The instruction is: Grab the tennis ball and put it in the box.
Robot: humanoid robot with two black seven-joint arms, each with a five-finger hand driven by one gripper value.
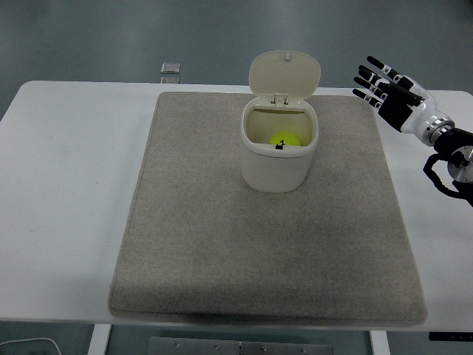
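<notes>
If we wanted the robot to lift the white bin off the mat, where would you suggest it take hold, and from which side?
Probably the bin body just under its rim, from the right, where the right hand is with fingers spread. The walls are smooth and rounded with no handle, and the upright open lid blocks the back. The tennis ball inside would come along.

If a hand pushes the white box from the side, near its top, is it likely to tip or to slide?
The white box is taller than wide and its lid stands open, so a high push would probably tip it. The grey mat looks rough and may resist sliding. Only the tennis ball is visible inside, so it is probably light.
</notes>
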